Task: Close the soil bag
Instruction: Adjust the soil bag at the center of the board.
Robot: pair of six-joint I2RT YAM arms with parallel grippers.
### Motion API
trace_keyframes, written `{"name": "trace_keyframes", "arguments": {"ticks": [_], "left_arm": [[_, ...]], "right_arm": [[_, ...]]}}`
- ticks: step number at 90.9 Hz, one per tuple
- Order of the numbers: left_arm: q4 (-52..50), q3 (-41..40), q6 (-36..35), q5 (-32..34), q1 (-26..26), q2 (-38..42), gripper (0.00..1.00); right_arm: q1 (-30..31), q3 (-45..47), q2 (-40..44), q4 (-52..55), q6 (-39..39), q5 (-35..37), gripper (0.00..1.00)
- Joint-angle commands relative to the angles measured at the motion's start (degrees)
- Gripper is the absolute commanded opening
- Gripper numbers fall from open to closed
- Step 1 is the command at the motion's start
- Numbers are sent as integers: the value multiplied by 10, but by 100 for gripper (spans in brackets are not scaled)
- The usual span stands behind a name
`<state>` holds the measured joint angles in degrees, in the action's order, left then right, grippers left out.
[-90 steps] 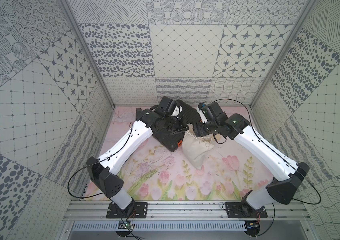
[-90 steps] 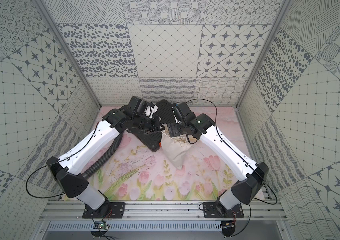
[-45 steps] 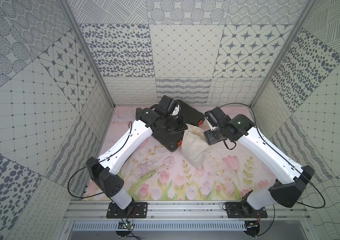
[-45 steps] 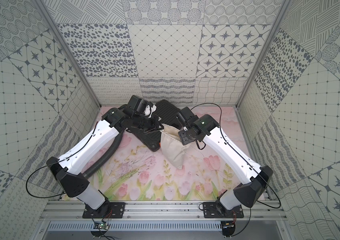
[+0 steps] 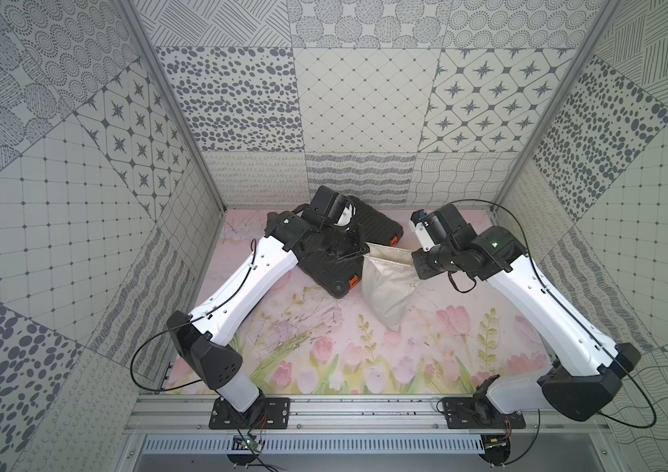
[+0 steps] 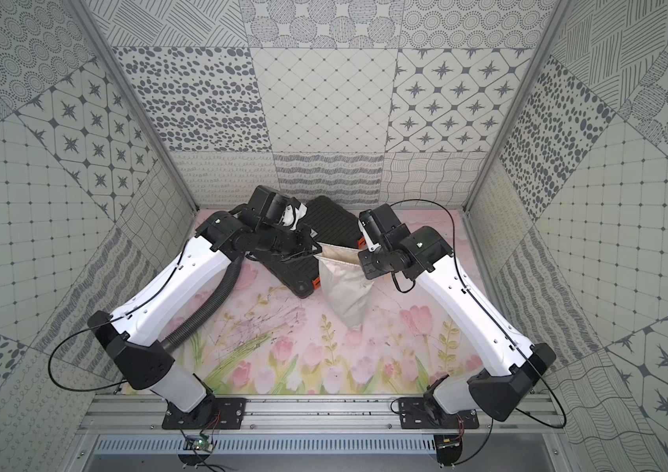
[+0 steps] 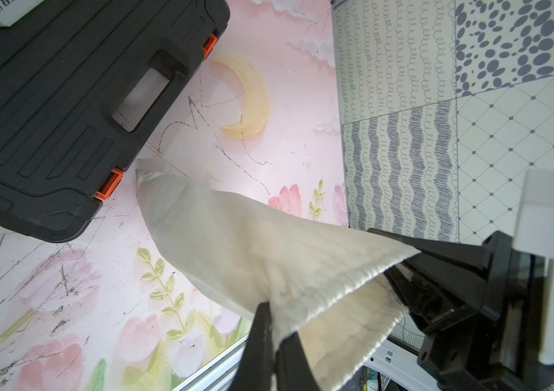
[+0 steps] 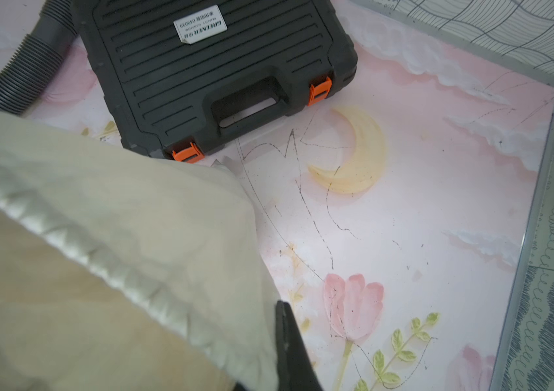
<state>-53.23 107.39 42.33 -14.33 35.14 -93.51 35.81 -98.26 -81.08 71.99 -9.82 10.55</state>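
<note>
Left wrist view shows you the left gripper [image 7: 273,323] pinched on one corner of the off-white cloth soil bag's [image 7: 234,243] mouth and the right gripper [image 7: 399,259] clamped on the opposite corner, with the hem taut between them. The sack's tip hangs above the floral mat [image 7: 48,287] just beside the black ribbed hard case [image 7: 48,84], and bare mat lies open in front and rightward. You can't make out the cords, and a second ago your right gripper stood wide near the left.

robot test cell: patterned panel walls [image 5: 356,102], aluminium frame rail [image 5: 324,412], floral mat [image 5: 324,347].
</note>
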Motion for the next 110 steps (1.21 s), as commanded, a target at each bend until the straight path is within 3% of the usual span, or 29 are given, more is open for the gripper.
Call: {"name": "trace_keyframes", "arguments": {"ticks": [1,25,36,52,67,92,110], "left_arm": [[-32,33,2,26,0,26,0],[-22,-87,62,33,6,95,0],[-6,-82,64,23,5,77,0],[-36,2,46,11,3,14,0],[-59,51,42,20,4,5,0],[-22,-87,76,7,-2,41,0],[-16,-81,68,0,-14,18,0]], "right_arm": [[-28,-52,-1,-30,26,-21,0],[-82,-2,-36,-72,76,-206,0],[-95,-7,-56,-91,102,-265,0],[-111,-51,-92,-89,111,-266,0],[-120,-74,-84,-84,107,-261,0],[-123,-22,-123,-93,117,-310,0],[-126,-24,-116,-107,110,-302,0]]}}
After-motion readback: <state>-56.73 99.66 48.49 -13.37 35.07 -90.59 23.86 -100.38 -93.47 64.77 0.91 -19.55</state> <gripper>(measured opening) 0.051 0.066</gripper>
